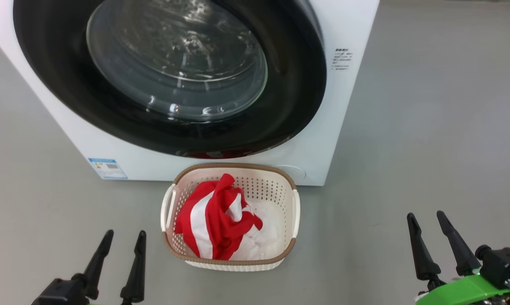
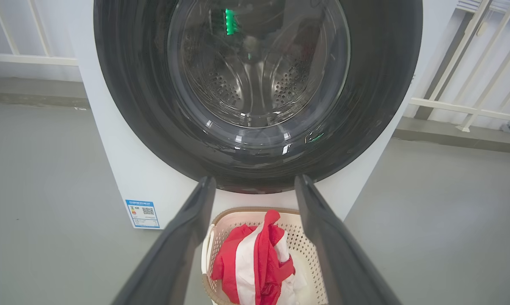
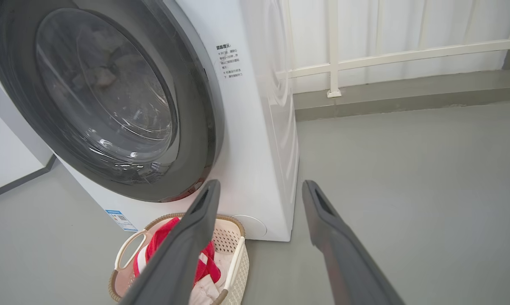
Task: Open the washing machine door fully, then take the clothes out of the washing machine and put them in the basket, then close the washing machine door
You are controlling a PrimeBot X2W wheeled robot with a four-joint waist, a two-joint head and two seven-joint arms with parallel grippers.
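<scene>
The big white washing machine stands on a grey floor, its glossy black-rimmed door shut. Just in front sits the cream basket holding crumpled red-and-white clothes. It lies between the left fingers and the right fingers, both pairs spread and empty.

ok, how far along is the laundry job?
Looks complete. Done: the red-and-white clothes lie in the basket; the washing machine door sits shut against the washing machine, and the drum behind its glass shows no garments. In hand: nothing, left gripper and right gripper are open and empty. Left: nothing visible.
</scene>
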